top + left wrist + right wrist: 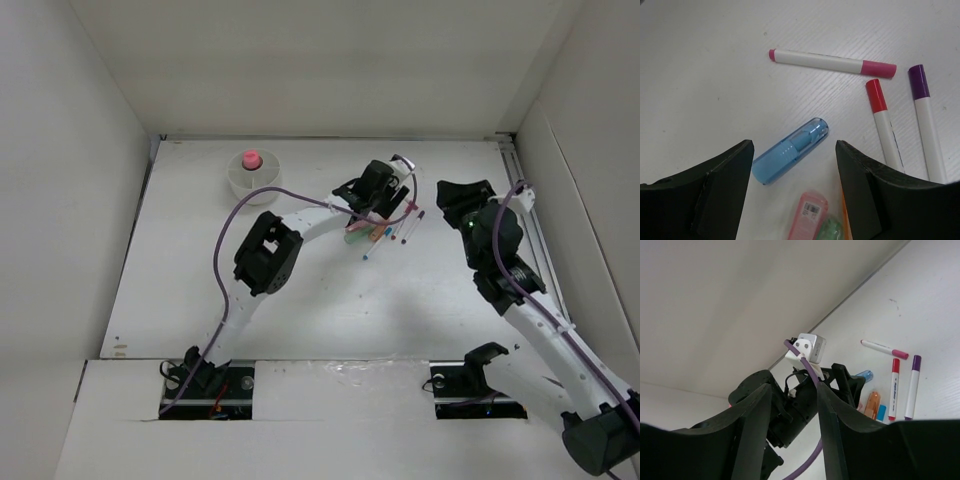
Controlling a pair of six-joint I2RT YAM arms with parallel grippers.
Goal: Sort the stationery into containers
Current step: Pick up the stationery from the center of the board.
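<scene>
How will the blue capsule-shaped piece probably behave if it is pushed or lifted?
The blue capsule looks like glossy plastic, so it may slip in a grip. Lying on its rounded side on the table, it would likely roll if nudged. It appears translucent, perhaps hollow and light.

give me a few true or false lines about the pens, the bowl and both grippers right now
1. The blue capsule lies on the table between the fingers of the left gripper, not gripped. True.
2. The red-capped pen is in the bowl. False: it lies on the table beside the purple-capped pen.
3. A pink-topped item sits in the bowl. True.
4. The right gripper holds a pen. False: its jaws stand apart with nothing between them.
5. The bowl stands right next to the pens. False: it is off to the far left, well apart from them.
</scene>
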